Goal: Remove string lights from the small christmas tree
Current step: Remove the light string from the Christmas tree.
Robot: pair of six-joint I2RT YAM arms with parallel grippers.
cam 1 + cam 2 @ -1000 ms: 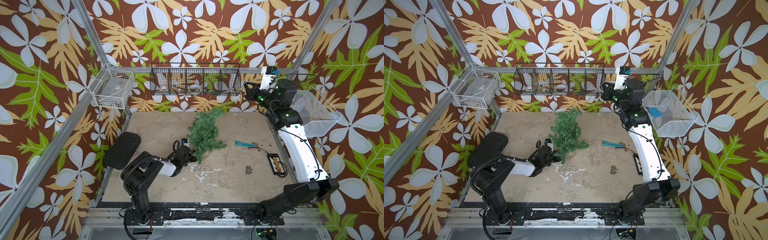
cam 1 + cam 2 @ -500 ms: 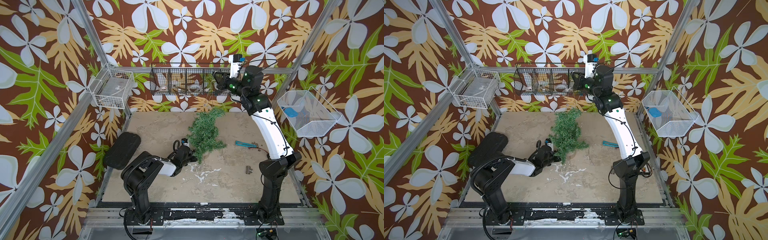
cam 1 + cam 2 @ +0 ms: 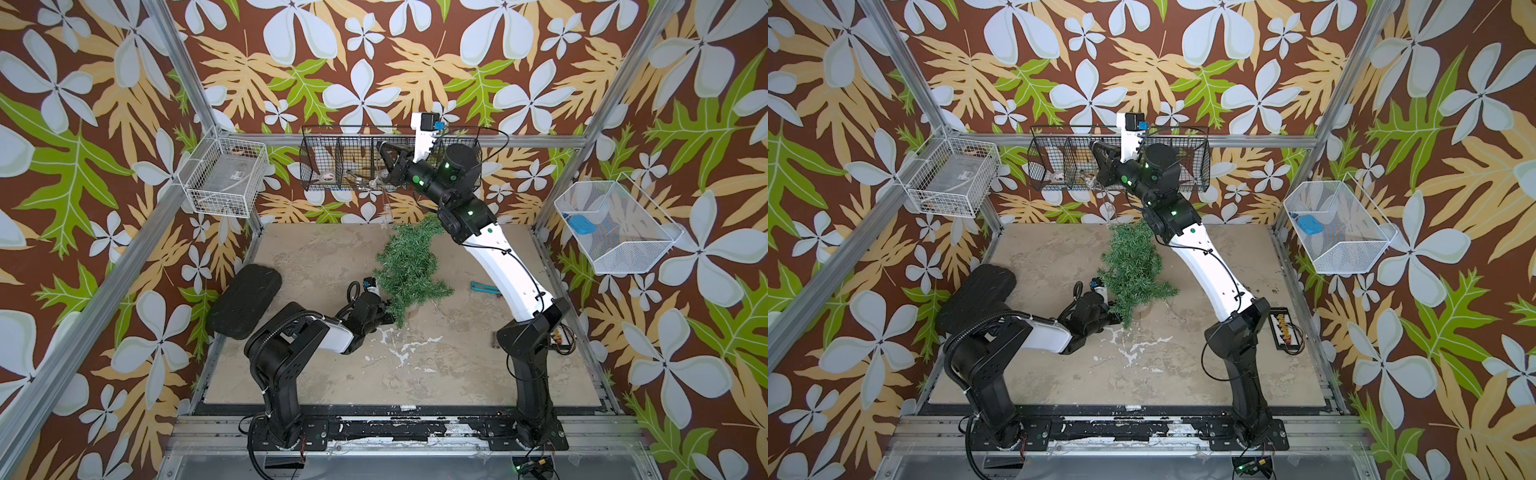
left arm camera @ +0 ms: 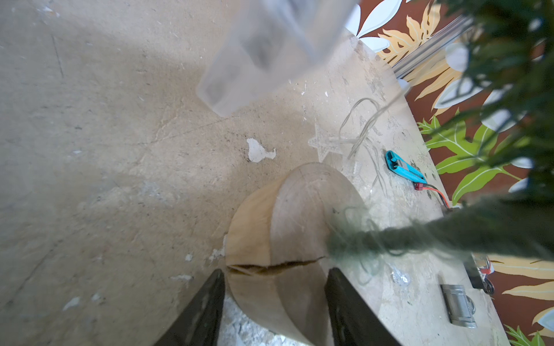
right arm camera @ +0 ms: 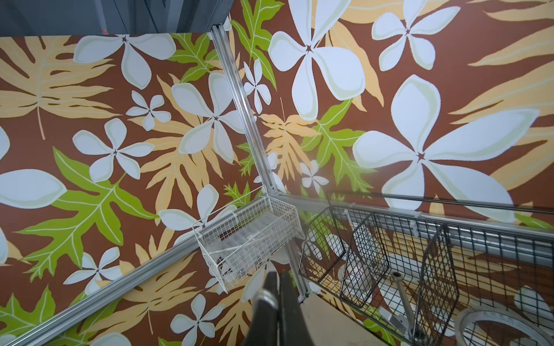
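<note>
Tree (image 3: pixel 409 266) dark green, tinsel-needled, wood base (image 4: pixel 287 215) in clamped L gripper (image 4: pixel 275 271); R gripper (image 5: pixel 277 275) pinched together.

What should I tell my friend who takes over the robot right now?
Grippers: the left gripper is shut on the tree at its wooden base, low on the table. The right gripper is shut and raised by the black basket at the back. A thin strand seems to hang from it toward the treetop.
Lights: a star and a wire loop lie on the table beside the base. How much is wound in the branches cannot be seen.
Done: part of the string is off.
Left: probably free the rest and set it down.
</note>
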